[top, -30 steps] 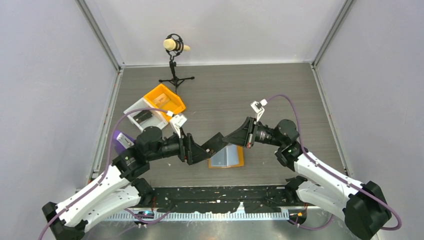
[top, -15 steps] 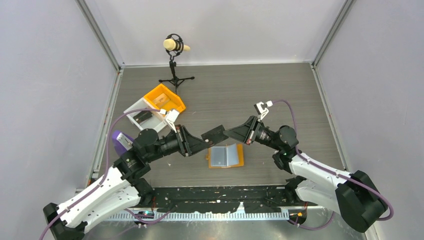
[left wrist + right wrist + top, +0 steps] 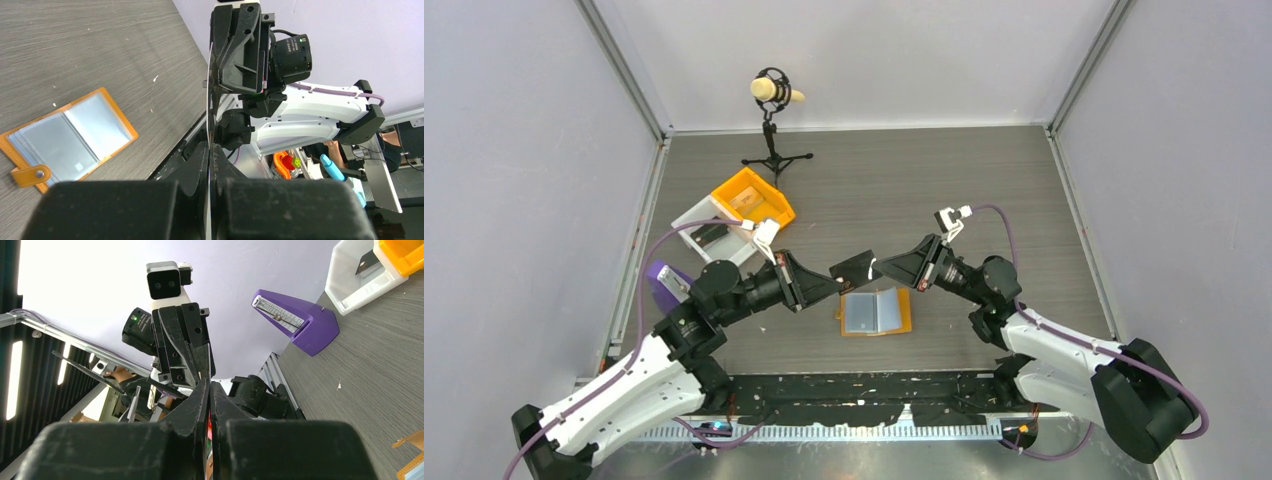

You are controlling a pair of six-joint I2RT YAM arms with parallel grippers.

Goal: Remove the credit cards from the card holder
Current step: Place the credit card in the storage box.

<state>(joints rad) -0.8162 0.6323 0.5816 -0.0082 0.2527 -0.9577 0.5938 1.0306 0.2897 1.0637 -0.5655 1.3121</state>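
Your left gripper (image 3: pixel 832 284) and right gripper (image 3: pixel 881 268) each have fingers clamped on one thin dark grey-black credit card (image 3: pixel 855 267), held aloft between them, above the open orange-tan bifold card holder (image 3: pixel 886 312) on the grey table (image 3: pixel 904 190).

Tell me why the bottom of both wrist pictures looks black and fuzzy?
Left wrist view: the left tool, pinching the credit card, is too close, so it blurs; the card holder looks sharp. Right wrist view: the right tool blurs too, and glare whitens the upper left.

left gripper (image 3: pixel 834 281), right gripper (image 3: pixel 877 268), both closed, facing
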